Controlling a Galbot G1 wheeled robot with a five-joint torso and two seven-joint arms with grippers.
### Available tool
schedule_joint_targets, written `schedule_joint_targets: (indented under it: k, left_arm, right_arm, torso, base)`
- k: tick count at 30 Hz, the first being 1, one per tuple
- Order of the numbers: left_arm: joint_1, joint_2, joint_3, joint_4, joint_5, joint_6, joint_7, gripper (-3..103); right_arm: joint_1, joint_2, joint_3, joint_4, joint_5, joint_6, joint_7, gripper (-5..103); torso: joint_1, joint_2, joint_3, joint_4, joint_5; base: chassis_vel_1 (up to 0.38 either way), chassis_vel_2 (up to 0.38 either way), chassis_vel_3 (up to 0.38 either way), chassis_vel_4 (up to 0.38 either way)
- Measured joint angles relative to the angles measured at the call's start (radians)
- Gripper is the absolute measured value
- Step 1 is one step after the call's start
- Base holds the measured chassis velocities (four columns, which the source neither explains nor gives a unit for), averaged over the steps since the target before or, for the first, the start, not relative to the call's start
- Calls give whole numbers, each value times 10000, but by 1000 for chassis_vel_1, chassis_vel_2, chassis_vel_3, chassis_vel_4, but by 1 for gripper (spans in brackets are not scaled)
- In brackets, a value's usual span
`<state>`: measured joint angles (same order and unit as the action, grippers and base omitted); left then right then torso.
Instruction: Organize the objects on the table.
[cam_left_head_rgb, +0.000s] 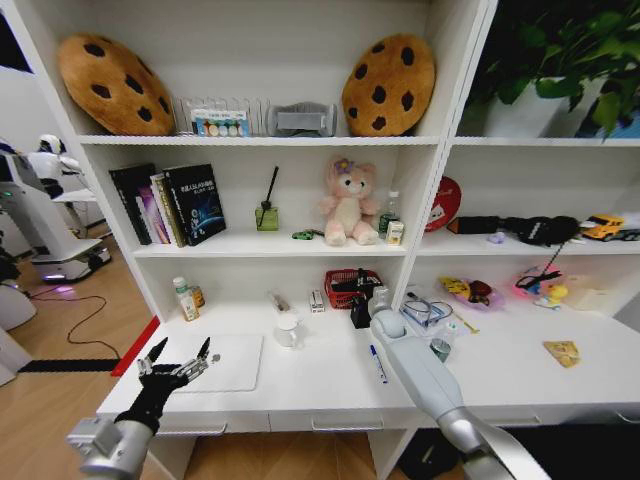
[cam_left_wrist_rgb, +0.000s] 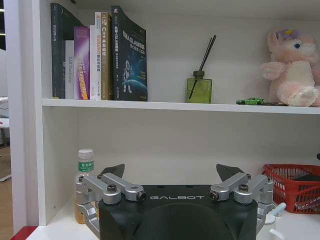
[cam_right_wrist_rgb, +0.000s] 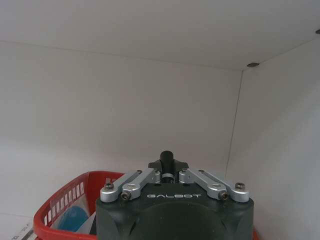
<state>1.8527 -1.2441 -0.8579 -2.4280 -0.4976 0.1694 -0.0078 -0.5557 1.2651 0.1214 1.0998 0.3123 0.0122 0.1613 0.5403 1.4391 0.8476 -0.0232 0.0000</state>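
My right pincer (cam_left_head_rgb: 361, 312) is reached in over the long white worktop (cam_left_head_rgb: 330, 385), at the rim of the red plastic mesh basket (cam_left_head_rgb: 350, 284) against the back wall. From my right wrist, its fingers are drawn together on a small dark cylindrical object (cam_right_wrist_rgb: 166, 161), a pen or marker as far as I can judge, just above the basket (cam_right_wrist_rgb: 60, 210). If the aim is to drop it in, I should keep the wrist level and only let go once the tip is well past the rim, so it cannot bounce out.

My left pincer (cam_left_head_rgb: 178, 362) hovers with its fingers apart above the flat white board (cam_left_head_rgb: 215, 362) at the worktop's left end, holding nothing.

Clutter left to sort: a blue-capped pen (cam_left_head_rgb: 377, 363) beside my right forearm, a white cup (cam_left_head_rgb: 288, 330), a green-labelled bottle (cam_left_head_rgb: 184, 299) and a flat yellowish piece (cam_left_head_rgb: 561, 352) far right.
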Motion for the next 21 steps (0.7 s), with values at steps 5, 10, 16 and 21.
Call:
schedule_joint_targets:
  k: [5,10,16,21]
  left_arm:
    - [0,0,0,0,0,0,0,100]
    - [0,0,0,0,0,0,0,100]
    - [0,0,0,0,0,0,0,100]
    - [0,0,0,0,0,0,0,100]
  right_arm:
    - [16,104,-22,-244,-291,147,-56,12]
    - [-157,54,-64,-17,-481,64,23,19]
    - [-492,-255,-79,797,-268,-138,198,40]
    - [-805,-535,-50,1384,-46,-255,321,57]
  torso:
    - [0,0,0,1,1]
    - [1,1,0,1,2]
    - [-1,2,0,1,0]
    - [-1,2,0,0,1]
  base:
    - [0,0,0,0]
    - [0,0,0,0]
    - [0,0,0,0]
    - [0,0,0,0]
